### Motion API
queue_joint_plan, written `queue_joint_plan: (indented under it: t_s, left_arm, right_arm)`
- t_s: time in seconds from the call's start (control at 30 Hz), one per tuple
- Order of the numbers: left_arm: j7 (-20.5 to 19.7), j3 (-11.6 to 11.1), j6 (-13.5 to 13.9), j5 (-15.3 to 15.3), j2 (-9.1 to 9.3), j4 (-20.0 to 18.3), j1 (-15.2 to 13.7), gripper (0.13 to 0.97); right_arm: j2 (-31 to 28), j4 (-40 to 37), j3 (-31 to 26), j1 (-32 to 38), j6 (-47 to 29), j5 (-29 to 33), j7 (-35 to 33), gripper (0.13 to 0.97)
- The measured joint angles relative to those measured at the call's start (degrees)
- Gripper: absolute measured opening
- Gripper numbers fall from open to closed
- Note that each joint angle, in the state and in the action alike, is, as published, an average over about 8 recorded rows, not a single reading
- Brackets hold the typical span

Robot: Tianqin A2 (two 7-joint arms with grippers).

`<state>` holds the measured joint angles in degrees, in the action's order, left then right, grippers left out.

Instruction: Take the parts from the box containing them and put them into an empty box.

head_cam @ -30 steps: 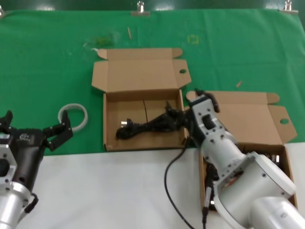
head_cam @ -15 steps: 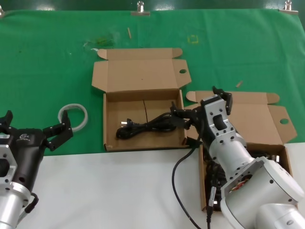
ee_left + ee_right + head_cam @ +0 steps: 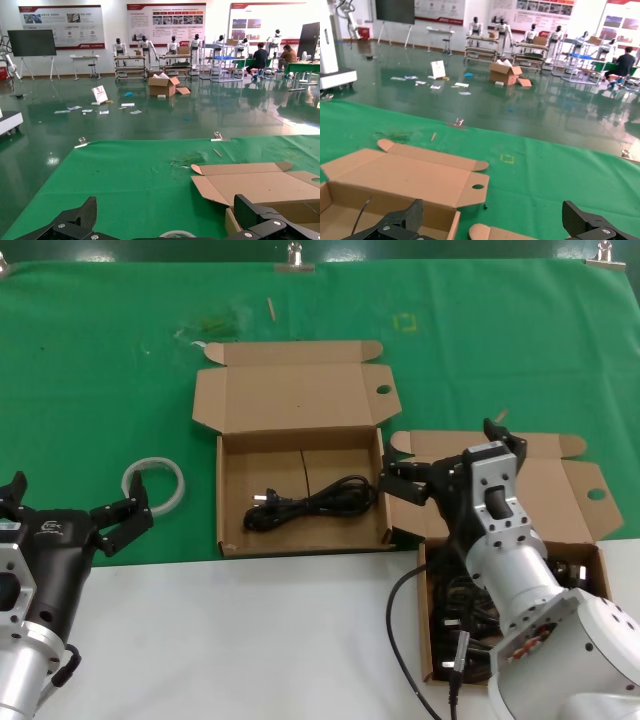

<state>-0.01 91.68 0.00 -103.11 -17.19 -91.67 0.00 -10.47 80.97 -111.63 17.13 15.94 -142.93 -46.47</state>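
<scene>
Over the right box (image 3: 570,502), near its open lid, my right gripper (image 3: 455,468) hangs with its fingers spread wide and nothing between them. That box sits at the edge of the green cloth (image 3: 100,370) and has dark parts inside. Just beside it, the left box (image 3: 300,455) lies open with a black power cord (image 3: 310,505) on its floor. My left gripper (image 3: 75,508) waits low at the left, fingers open and empty, near a white ring (image 3: 155,483).
</scene>
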Motion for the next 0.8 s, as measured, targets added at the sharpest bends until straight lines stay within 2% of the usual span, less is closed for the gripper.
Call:
queue_joint_plan:
  t_s: [0.23, 0.8]
  left_arm:
    - [0.0, 0.0, 0.0, 0.0, 0.00, 0.0, 0.0, 0.965]
    - [0.0, 0.0, 0.0, 0.0, 0.00, 0.0, 0.0, 0.965]
  right_arm:
    - [0.0, 1.4, 2.6, -2.2, -2.0, 5.1, 5.9, 0.966]
    - [0.0, 4.7, 8.8, -7.5, -7.0, 17.4, 20.4, 0.966]
